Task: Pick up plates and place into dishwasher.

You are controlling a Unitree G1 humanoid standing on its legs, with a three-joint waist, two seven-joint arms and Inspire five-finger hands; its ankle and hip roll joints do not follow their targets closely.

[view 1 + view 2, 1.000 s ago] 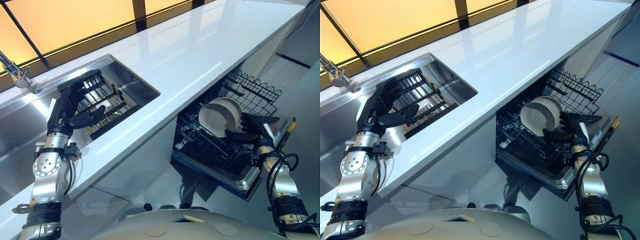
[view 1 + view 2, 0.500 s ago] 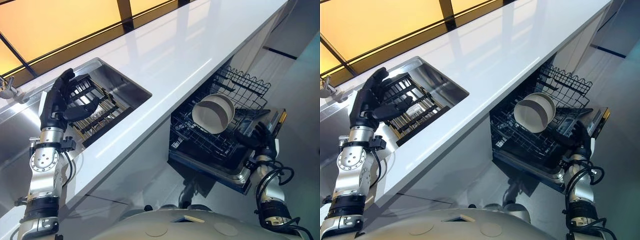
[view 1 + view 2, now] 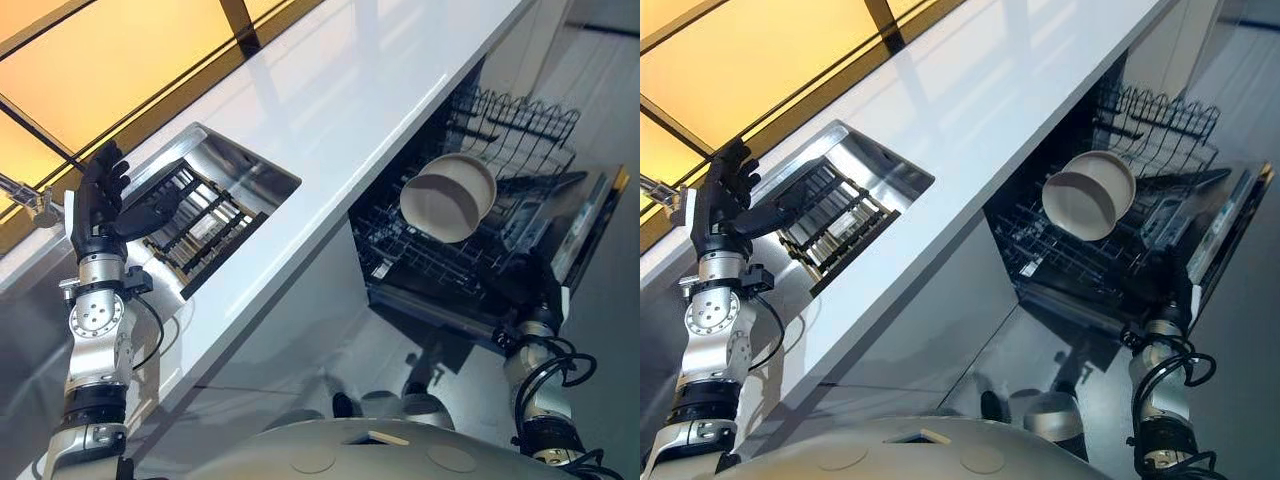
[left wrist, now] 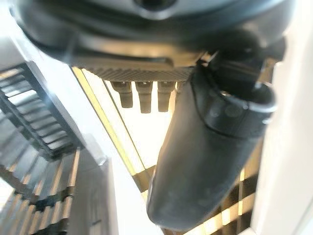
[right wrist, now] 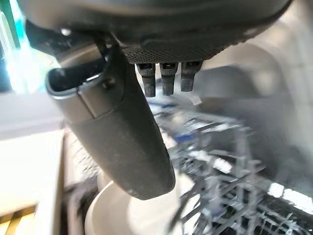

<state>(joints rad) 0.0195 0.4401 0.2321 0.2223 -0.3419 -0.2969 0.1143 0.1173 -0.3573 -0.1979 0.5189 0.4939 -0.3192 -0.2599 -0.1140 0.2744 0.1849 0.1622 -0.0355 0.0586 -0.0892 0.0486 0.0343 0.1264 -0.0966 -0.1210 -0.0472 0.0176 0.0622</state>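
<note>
Left hand [image 3: 98,205]: raised above the sink [image 3: 262,172], fingers straight and spread, thumb out, holding nothing; a dark slatted rack [image 3: 195,226] lies in the basin just below it. Its wrist view adds the rack's slats close up. Right hand [image 5: 122,132]: seen in its own wrist view, fingers straight, thumb extended, empty, hanging beside the plate, over the open dishwasher door. Plate [image 3: 448,197]: white, deep-rimmed, standing on edge in the dishwasher rack [image 3: 520,130], hollow face tilted up and toward the hand. Dishwasher door [image 3: 585,235]: open beneath the white counter [image 3: 350,90]. No legible writing.
</note>
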